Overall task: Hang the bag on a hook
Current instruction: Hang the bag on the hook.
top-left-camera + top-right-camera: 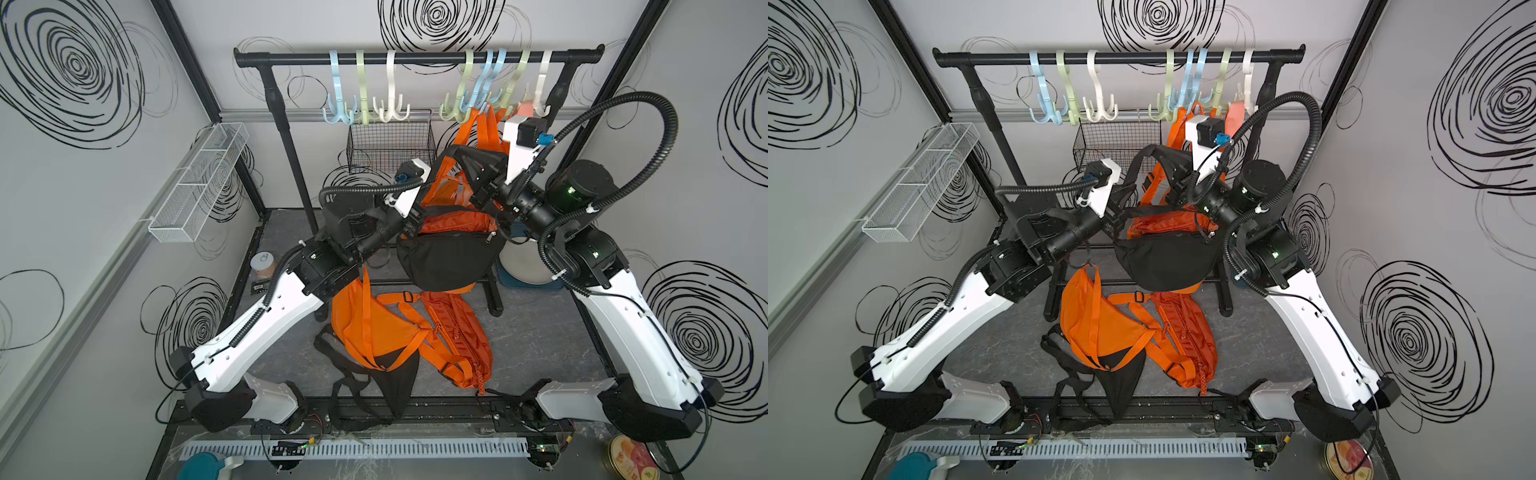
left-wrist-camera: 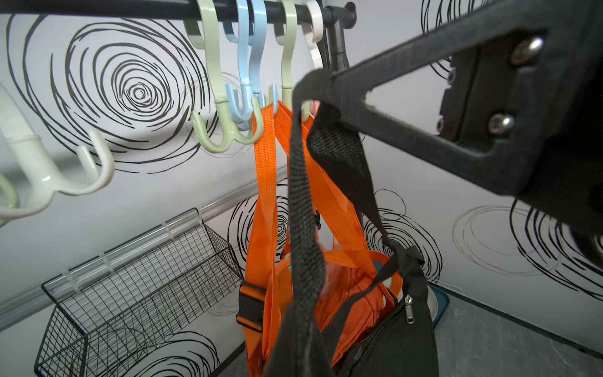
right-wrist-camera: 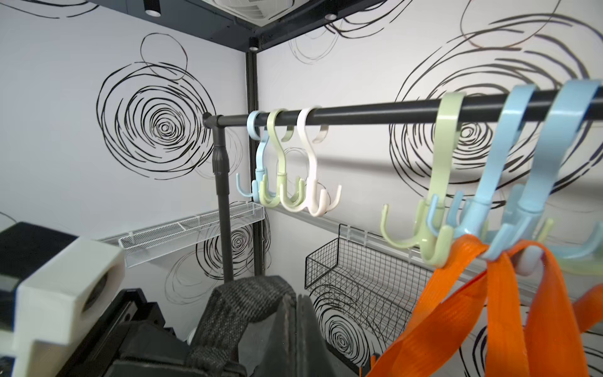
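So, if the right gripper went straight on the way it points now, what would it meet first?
Probably the black wire basket on the back wall. The right gripper, shut on the black webbing strap, points under the black rail, missing the hanging orange straps; depth is unclear.

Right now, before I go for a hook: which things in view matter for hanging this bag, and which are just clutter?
Job: black bag; its strap, pinched by the right gripper; free white hook on the rail.

Lying about: orange bags on the table; orange bags already hung; black wire basket; white mesh tray; plate; tin.
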Controlling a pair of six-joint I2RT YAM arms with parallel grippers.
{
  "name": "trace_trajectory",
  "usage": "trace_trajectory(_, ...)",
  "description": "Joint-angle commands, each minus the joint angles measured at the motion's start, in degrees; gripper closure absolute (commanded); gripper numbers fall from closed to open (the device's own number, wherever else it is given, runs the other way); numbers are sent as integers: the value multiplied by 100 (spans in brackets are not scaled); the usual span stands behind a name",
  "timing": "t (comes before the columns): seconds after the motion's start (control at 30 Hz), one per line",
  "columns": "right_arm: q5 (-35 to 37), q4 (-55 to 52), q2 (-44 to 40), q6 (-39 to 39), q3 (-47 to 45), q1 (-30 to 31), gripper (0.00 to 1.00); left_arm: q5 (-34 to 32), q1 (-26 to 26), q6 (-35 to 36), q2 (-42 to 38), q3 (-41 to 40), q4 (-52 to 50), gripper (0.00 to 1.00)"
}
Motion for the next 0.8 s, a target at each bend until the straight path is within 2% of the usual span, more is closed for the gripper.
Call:
trace_trajectory(0.0, 85, 162, 381, 130, 682, -240, 100, 102, 60, -199, 462, 957, -540, 100)
trace_trajectory(0.17, -50, 114, 1031, 355, 1605, -735, 100, 189, 101, -257, 1408, 2536, -1205, 100)
trace_trajectory(0.27, -149, -80, 1444, 465, 2233, -987, 100, 265, 139, -259, 1764, 3034, -1351, 100)
trace_trajectory(0.47, -459, -220, 2061, 729, 3030, -1308, 100, 377, 388, -409, 2039, 3167, -1250, 100)
trace_trajectory(0.77, -196, -169, 2023, 636, 3051, -1464, 100, 492, 524, -531, 2296, 3431, -1061, 100)
